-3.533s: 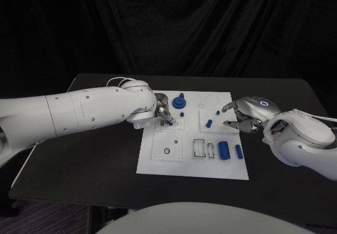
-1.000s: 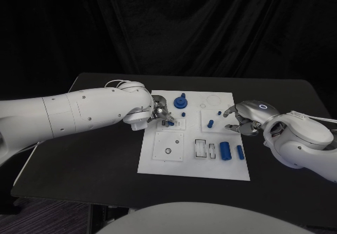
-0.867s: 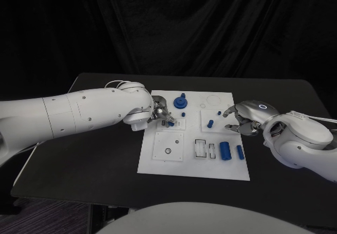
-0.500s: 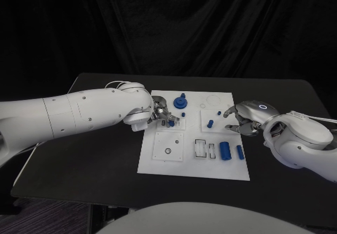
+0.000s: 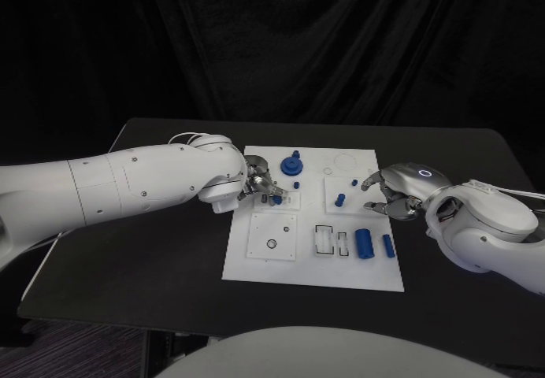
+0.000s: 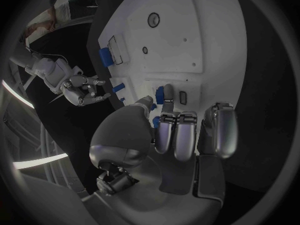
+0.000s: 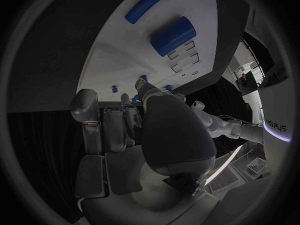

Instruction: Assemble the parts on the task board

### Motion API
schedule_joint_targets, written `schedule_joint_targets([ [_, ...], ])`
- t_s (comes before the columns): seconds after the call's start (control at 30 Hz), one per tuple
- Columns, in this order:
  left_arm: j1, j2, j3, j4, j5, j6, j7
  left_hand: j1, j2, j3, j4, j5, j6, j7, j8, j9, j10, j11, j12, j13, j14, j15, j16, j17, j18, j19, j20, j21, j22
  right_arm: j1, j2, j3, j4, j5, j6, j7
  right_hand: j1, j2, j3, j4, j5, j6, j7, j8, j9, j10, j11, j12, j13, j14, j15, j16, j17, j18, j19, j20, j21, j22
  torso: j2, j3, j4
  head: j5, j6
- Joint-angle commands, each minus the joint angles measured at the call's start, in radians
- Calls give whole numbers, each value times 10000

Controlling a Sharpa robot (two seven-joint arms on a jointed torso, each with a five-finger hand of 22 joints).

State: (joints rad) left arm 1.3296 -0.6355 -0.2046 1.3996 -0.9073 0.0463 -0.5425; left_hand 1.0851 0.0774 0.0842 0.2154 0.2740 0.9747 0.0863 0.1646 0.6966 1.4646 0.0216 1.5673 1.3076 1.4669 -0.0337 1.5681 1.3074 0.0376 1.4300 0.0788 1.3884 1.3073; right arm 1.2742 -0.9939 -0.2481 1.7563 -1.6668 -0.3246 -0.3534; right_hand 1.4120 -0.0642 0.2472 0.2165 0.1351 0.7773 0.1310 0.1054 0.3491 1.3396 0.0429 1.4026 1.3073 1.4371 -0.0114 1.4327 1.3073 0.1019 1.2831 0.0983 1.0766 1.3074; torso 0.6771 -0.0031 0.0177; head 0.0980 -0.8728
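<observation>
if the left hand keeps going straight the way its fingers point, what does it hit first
Probably the small blue part right at the left hand's fingertips, on the task board. The left wrist view shows it just ahead of the fingers; whether they already touch it is unclear.

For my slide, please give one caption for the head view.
Left hand pinches a blue part on the board; right hand hovers nearby.

the task board (image 5: 298, 268) lay in the middle of the table (image 5: 136, 260). the left hand (image 5: 260, 185) was over its left side, beside a small peg (image 5: 276, 200); the right hand (image 5: 394, 194) sat at its right edge. a gear (image 5: 292, 165) stood toward the back, and a cylinder (image 5: 362, 242) lay nearer the front right.
</observation>
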Motion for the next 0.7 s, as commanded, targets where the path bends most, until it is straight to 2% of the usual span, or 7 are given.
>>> schedule_joint_targets([
  [0.03, -99, 0, -64, -23, 10, -77, 76, 193, 8, 104, -159, 456, -138, 24, -174, -76, 1062, -54, 35, 2632, 1039, -37, 27, 2634, 174, 22, -38, -41, 1475, -32, 4, 4, 1, -36, 64, -185, 100, -12, 56, 2, 53, 74, -6, -28, -14, -87, -14, -35, 355, -78, -10, -41, 681, 70, -55, 10, -27, 1174, 5, -1, -3, 17, 2],
  [0.1, -101, -1, -64, -26, 10, -98, 110, 302, 21, 211, -240, 885, -144, 13, -168, -65, 1062, -65, 35, 2632, 1039, -47, 27, 2634, 172, 29, -47, -41, 1489, -35, 5, 4, 0, -36, 67, -188, 100, -12, 56, 2, 53, 74, -6, -28, -14, -87, -14, -35, 355, -78, -10, -41, 681, 70, -55, 10, -27, 1174, 8, -2, -1, 14, 2],
  [0.13, -102, -2, -64, -27, 10, -108, 124, 412, 13, 321, -333, 1305, -121, -9, -144, -45, 1062, -84, 35, 2632, 1039, -62, 27, 2634, 174, 27, -59, -49, 1493, -36, 4, 4, 0, -36, 68, -189, 102, -8, 60, 2, 60, 84, -8, -26, -16, -86, -16, -35, 356, -81, -10, -45, 676, 71, -55, 10, -30, 1173, 8, -2, 0, 9, 2],
  [0.23, -105, -12, -64, -33, 10, -150, 170, 608, -33, 633, -523, 2105, -89, -49, -64, 44, 1062, -124, 35, 2632, 1039, -96, 27, 2634, 174, 29, -91, -62, 1512, -39, 2, 4, -3, -36, 75, -195, 107, -6, 65, 0, 70, 93, -10, -24, -20, -87, -17, -36, 355, -82, -10, -46, 674, 71, -55, 10, -33, 1173, 7, -1, 4, 5, 2],
  [0.27, -105, -13, -64, -33, 10, -151, 173, 608, -33, 633, -523, 2105, -89, -49, -64, 44, 1062, -124, 35, 2632, 1039, -96, 27, 2634, 174, 29, -91, -62, 1512, -40, 2, 4, -5, -36, 76, -196, 107, -6, 65, 0, 70, 93, -10, -24, -20, -87, -17, -36, 355, -82, -10, -46, 674, 71, -55, 10, -33, 1173, 6, -1, 4, 3, 2],
  [0.33, -107, -24, -64, -33, 10, -159, 194, 702, -83, 843, -642, 2456, -80, -69, -2, 120, 1062, -144, 35, 2632, 1039, -112, 27, 2634, 174, 30, -109, -71, 1523, -44, 5, 4, -9, -36, 82, -199, 107, -6, 65, 0, 70, 93, -10, -24, -20, -87, -17, -36, 355, -82, -10, -46, 674, 71, -55, 10, -33, 1173, 7, 0, 2, 2, 2],
  [0.7, -111, -79, -64, 31, 10, -328, 234, 799, -207, 1303, -864, 2526, -68, -105, 159, 308, 1062, -179, 35, 2632, 1039, -141, 27, 2634, 173, 34, -136, -85, 1546, -63, 5, 4, -14, -36, 87, -208, 107, -6, 65, 0, 70, 93, -10, -24, -20, -87, -17, -36, 355, -82, -10, -46, 674, 71, -55, 10, -33, 1173, 13, 4, 3, 13, 2],
])
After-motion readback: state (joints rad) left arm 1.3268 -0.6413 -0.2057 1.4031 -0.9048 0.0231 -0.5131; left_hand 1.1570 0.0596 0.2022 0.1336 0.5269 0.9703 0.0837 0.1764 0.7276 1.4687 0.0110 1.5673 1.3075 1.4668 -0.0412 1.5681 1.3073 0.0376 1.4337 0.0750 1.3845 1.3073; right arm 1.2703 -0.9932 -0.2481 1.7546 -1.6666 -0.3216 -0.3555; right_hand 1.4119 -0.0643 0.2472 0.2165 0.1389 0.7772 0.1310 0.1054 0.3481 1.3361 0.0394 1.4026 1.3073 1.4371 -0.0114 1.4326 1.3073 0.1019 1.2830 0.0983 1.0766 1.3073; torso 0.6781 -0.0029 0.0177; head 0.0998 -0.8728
